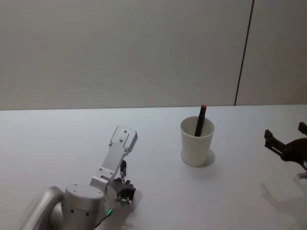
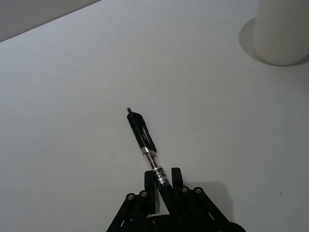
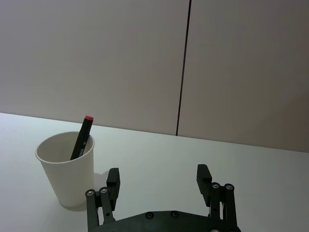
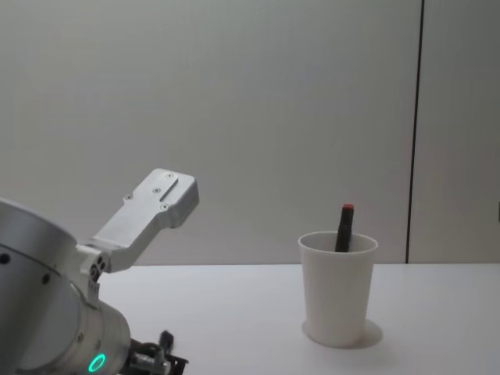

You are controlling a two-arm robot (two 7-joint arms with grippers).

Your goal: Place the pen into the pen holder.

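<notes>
The pen holder (image 1: pixel 196 142) is a plain white paper cup standing right of the table's middle, also seen in the chest view (image 4: pixel 338 291) and the right wrist view (image 3: pixel 67 170). A dark pen with a red end (image 1: pixel 200 120) leans inside it. My left gripper (image 2: pixel 162 178) is low over the table, near and left of the cup, closing on the end of a black pen (image 2: pixel 143 137) with a clear section. That pen points away from the fingers over bare table. My right gripper (image 3: pixel 158 181) hovers open to the right of the cup, holding nothing.
The white table (image 1: pixel 62 139) runs back to a plain grey wall with a dark vertical seam (image 1: pixel 243 52). My left arm's silver links (image 1: pixel 115 153) rise over the near left of the table.
</notes>
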